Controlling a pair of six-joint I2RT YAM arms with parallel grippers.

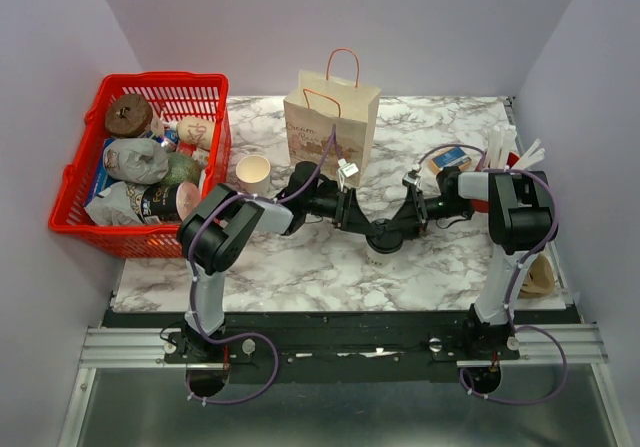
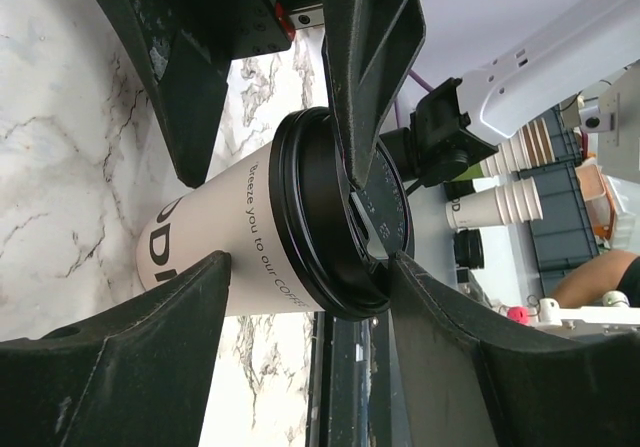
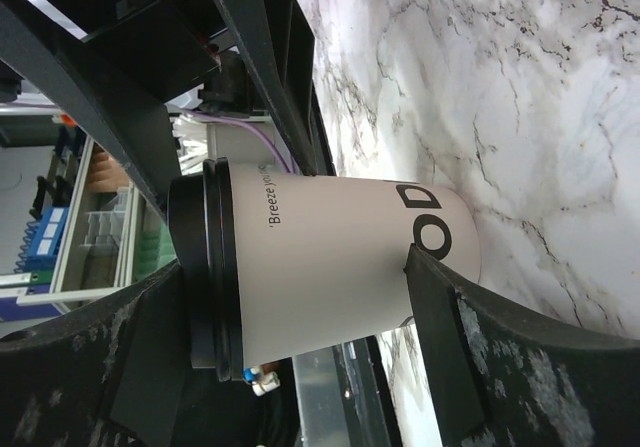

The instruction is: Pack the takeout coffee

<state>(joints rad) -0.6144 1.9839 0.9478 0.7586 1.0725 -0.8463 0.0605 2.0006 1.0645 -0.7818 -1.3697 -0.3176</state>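
Observation:
The takeout coffee point(image 1: 380, 255), a whitish paper cup with a black lid, stands upright on the marble table, front of centre. Both arms meet at it. My left gripper point(image 1: 370, 235) reaches it from the left and my right gripper point(image 1: 395, 229) from the right. In the left wrist view the cup point(image 2: 230, 237) lies across my open left gripper point(image 2: 310, 267): one fingertip rests on its wall, the other on the lid point(image 2: 330, 217). In the right wrist view my open right gripper point(image 3: 300, 267) spans the cup point(image 3: 330, 257) the same way, one tip at the lid rim, one near the base.
A tan paper bag point(image 1: 330, 127) with red handles stands open behind the cup. A tan empty cup point(image 1: 253, 174) stands left of the bag. A red basket point(image 1: 160, 79) of wrapped food fills the far left. Small items point(image 1: 450, 159) and cup sleeves point(image 1: 538, 272) lie at the right edge.

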